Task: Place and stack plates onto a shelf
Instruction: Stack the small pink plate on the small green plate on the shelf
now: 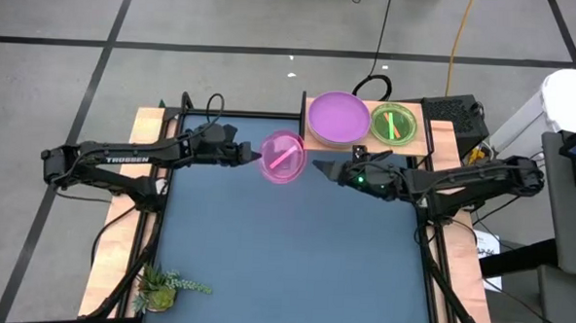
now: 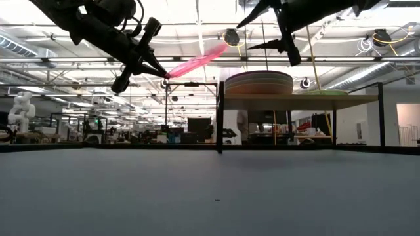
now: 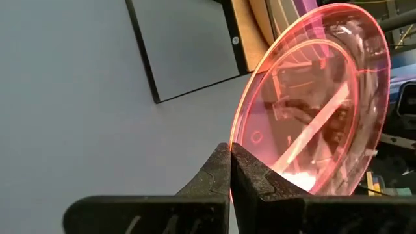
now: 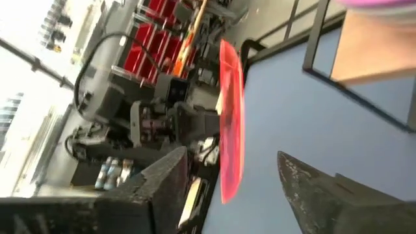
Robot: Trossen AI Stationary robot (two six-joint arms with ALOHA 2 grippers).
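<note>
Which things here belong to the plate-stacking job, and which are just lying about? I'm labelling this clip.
Part of the job:
- pink plate, held in the air by the left gripper
- purple plate, topping the stack on the shelf
- green plate on the shelf
- right gripper, open, near the pink plate

Just lying about:
- small plant at the table's corner

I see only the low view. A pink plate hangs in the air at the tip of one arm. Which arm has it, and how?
Observer: The left gripper has the pink plate; its fingers are shut on the rim.
Operator: Does the other arm touch the plate?
Observer: No. The right gripper is open and apart from it.
Operator: Which plate is on top of the stack on the shelf?
Observer: The purple plate; a green plate lies beside the stack.
</note>
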